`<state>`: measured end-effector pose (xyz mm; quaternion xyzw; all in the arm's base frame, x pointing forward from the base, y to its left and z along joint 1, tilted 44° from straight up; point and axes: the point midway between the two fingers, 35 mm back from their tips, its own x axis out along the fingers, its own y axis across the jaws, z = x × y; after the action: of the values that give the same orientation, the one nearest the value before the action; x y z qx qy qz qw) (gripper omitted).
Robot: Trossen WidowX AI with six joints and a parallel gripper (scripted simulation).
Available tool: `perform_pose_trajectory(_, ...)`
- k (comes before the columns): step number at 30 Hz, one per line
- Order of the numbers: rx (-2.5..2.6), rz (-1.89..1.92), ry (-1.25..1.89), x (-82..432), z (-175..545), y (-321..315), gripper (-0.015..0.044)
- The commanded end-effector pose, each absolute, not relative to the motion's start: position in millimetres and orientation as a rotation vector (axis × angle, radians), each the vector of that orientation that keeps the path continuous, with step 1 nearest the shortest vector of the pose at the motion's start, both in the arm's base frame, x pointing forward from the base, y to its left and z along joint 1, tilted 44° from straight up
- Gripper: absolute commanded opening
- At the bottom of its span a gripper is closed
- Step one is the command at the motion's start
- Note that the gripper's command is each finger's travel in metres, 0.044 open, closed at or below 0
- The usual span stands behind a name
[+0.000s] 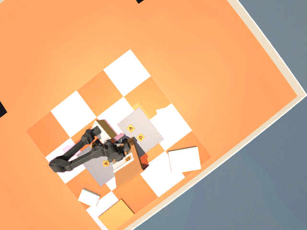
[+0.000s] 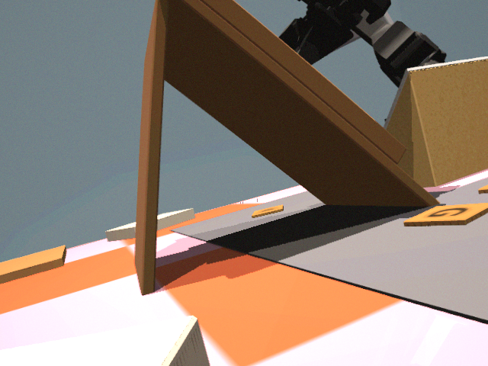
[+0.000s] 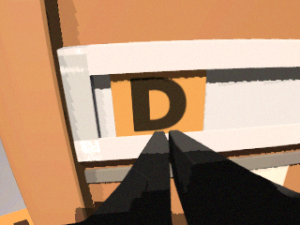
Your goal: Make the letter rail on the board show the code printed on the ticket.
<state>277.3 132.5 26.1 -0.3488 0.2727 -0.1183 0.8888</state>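
Note:
The brown sloped board (image 1: 130, 173) (image 2: 236, 90) (image 3: 187, 21) carries the white letter rail (image 3: 187, 53). An orange D tile (image 1: 127, 158) (image 3: 197, 103) lies in the rail, upright in the wrist view, with a small gap to the rail's closed left end. My gripper (image 3: 166, 140) is shut and empty, its fingertips together at the rail's lower lip just below the D. A G tile (image 1: 140, 137) (image 2: 449, 214) and a tile like a V (image 1: 130, 128) lie on the far part of the grey mat; a tile like an A (image 1: 106, 163) lies on the near part. The ticket's print is not readable.
A white-faced stand (image 1: 109, 130) (image 2: 453, 122) stands beside the board, partly behind the arm. Another tile is partly hidden under the arm. A large white block (image 1: 184, 159), a small white block (image 1: 89, 197) and a yellow block (image 1: 116, 213) lie near the counter's edge.

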Motion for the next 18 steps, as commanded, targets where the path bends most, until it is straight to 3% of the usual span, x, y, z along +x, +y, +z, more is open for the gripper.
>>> perform_pose_trajectory(1,-0.725,-0.246,0.566,277.5,25.9,132.4,0.0)
perform_pose_trajectory(7,-0.718,-0.255,0.646,285.7,23.0,134.9,0.0)
perform_pose_trajectory(18,-0.651,-0.421,1.087,307.0,41.4,120.2,0.0)
